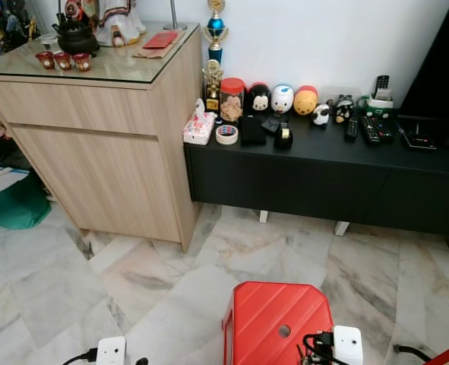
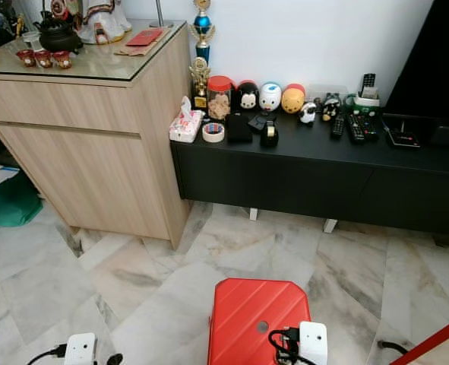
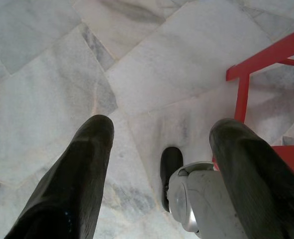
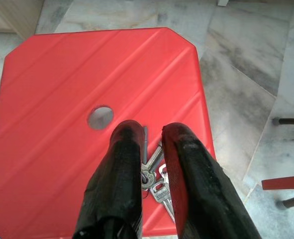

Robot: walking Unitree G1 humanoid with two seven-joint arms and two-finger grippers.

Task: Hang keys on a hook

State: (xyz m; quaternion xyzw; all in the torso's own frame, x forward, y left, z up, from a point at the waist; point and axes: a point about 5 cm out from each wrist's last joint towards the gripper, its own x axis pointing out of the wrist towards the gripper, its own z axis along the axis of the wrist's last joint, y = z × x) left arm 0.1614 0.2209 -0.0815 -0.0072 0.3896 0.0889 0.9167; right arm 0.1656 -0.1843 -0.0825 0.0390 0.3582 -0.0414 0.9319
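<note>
The right wrist view shows what the head views do not: a bunch of silver keys (image 4: 154,177) lying flat on the red stool (image 4: 62,99), near its edge and just past the round hole (image 4: 100,117) in the seat. The right end effector (image 4: 150,133) hangs directly over them, its two black fingers (image 4: 124,169) a narrow gap apart with the keys showing between them; whether the tips actually pinch the metal cannot be told. The keys fan out from a ring, one long blade running along the gap between the fingers and another angled away toward the stool's edge. In the eye views the same stool (image 1: 273,312) stands on the marble floor (image 1: 133,281) in the near middle, with a white wrist unit (image 1: 347,344) at its near right corner. Beyond it, a low black counter (image 1: 323,179) carries round character figures, remotes and a roll of tape, beside a taller wooden cabinet (image 1: 95,144) on the left. The left wrist view looks down at the floor: the left end effector (image 3: 161,132) has its fingers spread wide, holding nothing
</note>
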